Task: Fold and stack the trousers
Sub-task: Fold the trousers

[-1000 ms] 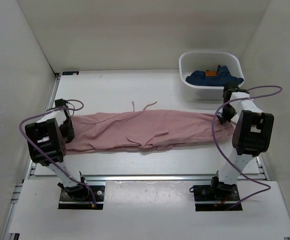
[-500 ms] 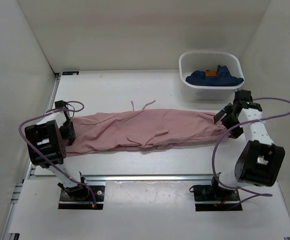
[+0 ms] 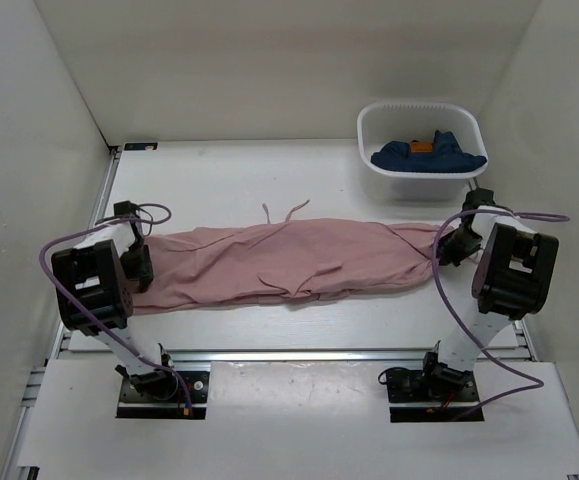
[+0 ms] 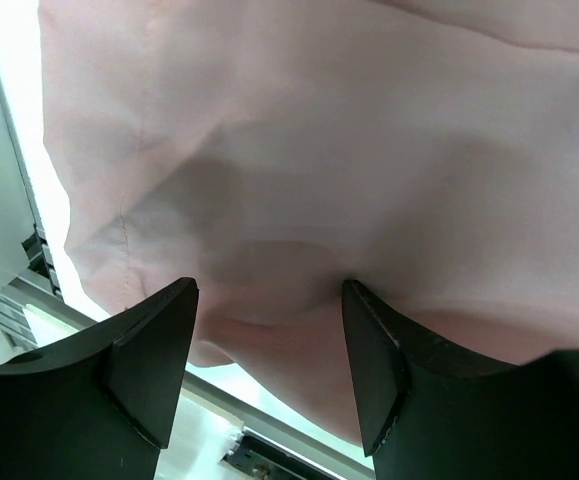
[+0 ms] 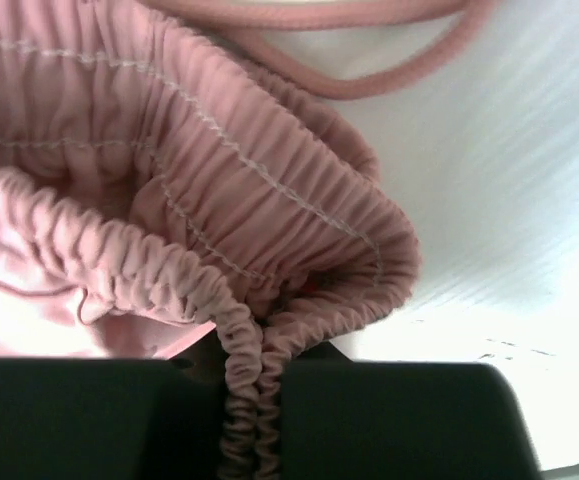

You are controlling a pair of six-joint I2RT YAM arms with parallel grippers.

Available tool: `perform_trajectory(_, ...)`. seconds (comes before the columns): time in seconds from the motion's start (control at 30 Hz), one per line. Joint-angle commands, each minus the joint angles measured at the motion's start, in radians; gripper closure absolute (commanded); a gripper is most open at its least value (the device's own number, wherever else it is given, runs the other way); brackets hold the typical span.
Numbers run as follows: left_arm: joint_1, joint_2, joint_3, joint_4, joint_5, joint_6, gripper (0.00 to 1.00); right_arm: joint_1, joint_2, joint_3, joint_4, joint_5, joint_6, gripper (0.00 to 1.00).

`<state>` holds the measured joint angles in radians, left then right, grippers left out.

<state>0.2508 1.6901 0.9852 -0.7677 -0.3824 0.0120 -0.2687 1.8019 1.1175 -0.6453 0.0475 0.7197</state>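
Item: trousers, dusty pink. We found them stretched lengthwise across the desk, waistband at the right, leg ends at the left. Item: right pincer, clamped on the gathered waistband, elastic pinched between its fingers. Item: left pincer, fingers spread over the leg-end cloth, gripping nothing; whether they touched it we could not tell. Item: white basket holding a dark blue garment, far right, apart from the trousers. Step, as we judged it: garment laid out, first fold not yet made. Next move, we reckoned, called for the left pincer to close on the leg ends, then one end carried over onto the other.
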Motion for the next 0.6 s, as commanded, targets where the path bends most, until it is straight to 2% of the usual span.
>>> perform_trajectory(0.0,-0.065,-0.018,0.006,-0.024,0.000,-0.012,0.29,-0.050,0.024,-0.027,-0.016,0.109,-0.005,1.00)
perform_trajectory(0.13,-0.186,0.009,0.038,-0.048,0.010,-0.012,0.29,-0.073,-0.117,0.021,-0.068,0.308,-0.099,1.00)
perform_trajectory(0.17,-0.227,0.019,0.049,-0.065,0.019,-0.012,0.29,-0.055,-0.180,0.040,-0.080,0.422,-0.127,1.00)
perform_trajectory(0.27,-0.265,0.054,0.073,-0.065,0.019,-0.012,0.29,0.129,-0.271,0.128,-0.158,0.656,-0.209,1.00)
perform_trajectory(0.3,-0.278,0.063,0.085,-0.074,0.019,-0.012,0.29,0.284,-0.286,0.163,-0.210,0.726,-0.209,1.00)
perform_trajectory(0.33,-0.278,0.074,0.096,-0.074,0.019,-0.012,0.29,0.377,-0.295,0.177,-0.243,0.843,-0.209,1.00)
perform_trajectory(0.37,-0.292,0.094,0.096,-0.074,0.019,-0.012,0.29,0.478,-0.296,0.191,-0.279,0.891,-0.144,1.00)
perform_trajectory(0.4,-0.303,0.105,0.105,-0.074,0.019,-0.012,0.29,0.682,-0.296,0.218,-0.312,0.922,-0.099,1.00)
perform_trajectory(0.43,-0.303,0.117,0.116,-0.074,0.019,-0.012,0.29,0.782,-0.279,0.235,-0.371,0.940,-0.045,1.00)
perform_trajectory(0.47,-0.303,0.141,0.116,-0.074,0.019,-0.012,0.29,0.950,-0.232,0.257,-0.398,0.951,0.075,1.00)
perform_trajectory(0.57,-0.314,0.164,0.154,-0.074,0.019,-0.012,0.29,1.173,-0.081,0.369,-0.438,0.951,0.226,1.00)
